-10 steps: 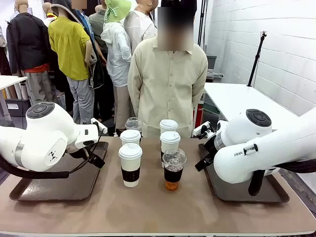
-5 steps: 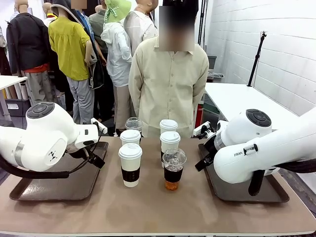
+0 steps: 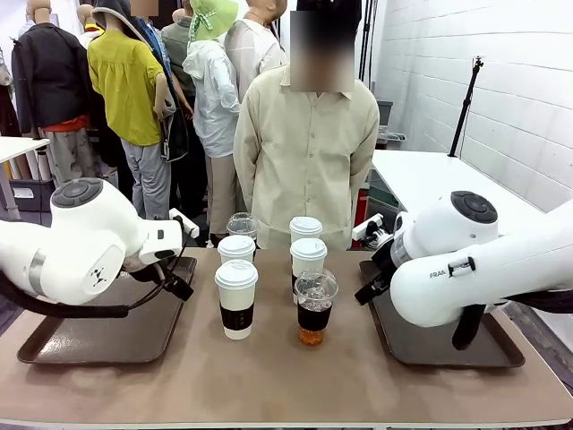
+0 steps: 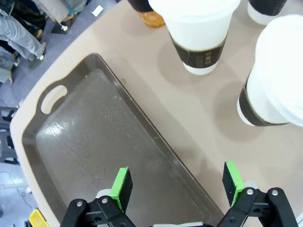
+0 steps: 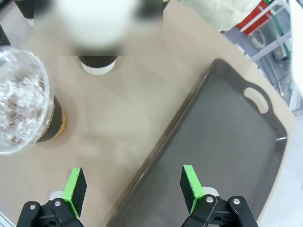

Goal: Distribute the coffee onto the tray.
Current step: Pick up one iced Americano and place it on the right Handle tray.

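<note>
The coffee stands in a cluster mid-table: white paper cups with brown bands and clear dome-lidded cups. A dark tray lies at the left and another tray at the right. My left gripper hangs open over the inner rim of the left tray, with two paper cups just beyond it. My right gripper is open above the edge of the right tray, and a dome-lidded cup sits to its left.
A person in a beige shirt stands at the far side of the table, arms at the sides. The brown tabletop in front of the cups is bare. A white table stands at the back right.
Both arms have shifted slightly; the left wrist has risen a little. The cups and trays have not moved, and both grippers stay open.
</note>
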Robot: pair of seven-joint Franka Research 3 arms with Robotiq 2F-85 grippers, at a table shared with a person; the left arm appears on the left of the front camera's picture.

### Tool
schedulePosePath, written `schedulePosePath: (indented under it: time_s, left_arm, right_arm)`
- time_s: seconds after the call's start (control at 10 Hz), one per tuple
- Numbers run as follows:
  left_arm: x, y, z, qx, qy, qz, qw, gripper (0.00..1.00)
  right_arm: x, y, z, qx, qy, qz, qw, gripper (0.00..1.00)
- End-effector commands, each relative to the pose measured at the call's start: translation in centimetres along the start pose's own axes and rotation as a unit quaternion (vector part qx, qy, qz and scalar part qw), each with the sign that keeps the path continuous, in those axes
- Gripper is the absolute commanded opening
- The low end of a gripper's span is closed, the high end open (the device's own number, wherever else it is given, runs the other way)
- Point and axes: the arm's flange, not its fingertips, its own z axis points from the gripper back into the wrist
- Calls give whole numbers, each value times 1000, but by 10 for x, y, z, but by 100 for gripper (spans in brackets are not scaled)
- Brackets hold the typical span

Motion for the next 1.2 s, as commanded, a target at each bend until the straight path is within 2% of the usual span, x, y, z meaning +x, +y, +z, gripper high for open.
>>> schedulePosePath:
  time_s: [0.0,0.2,0.5,0.7,0.9,1.1]
  left_arm:
    - [24,3,34,19,14,-18,1000,100]
    - [41,13,58,31,23,-32,999,100]
    - [62,1,101,21,15,-32,999,100]
    - [68,6,114,19,10,-37,999,100]
    - [68,9,119,8,10,-39,999,100]
    - [65,6,124,-33,-4,-49,998,100]
  right_arm:
    - [16,-7,28,6,-6,2,1000,100]
    - [39,-14,42,16,-1,18,1000,100]
    - [58,-4,77,37,8,54,998,100]
    - [70,-2,86,39,4,64,997,100]
    - [72,-3,87,53,-1,72,996,100]
    - [65,-2,97,70,-10,75,995,100]
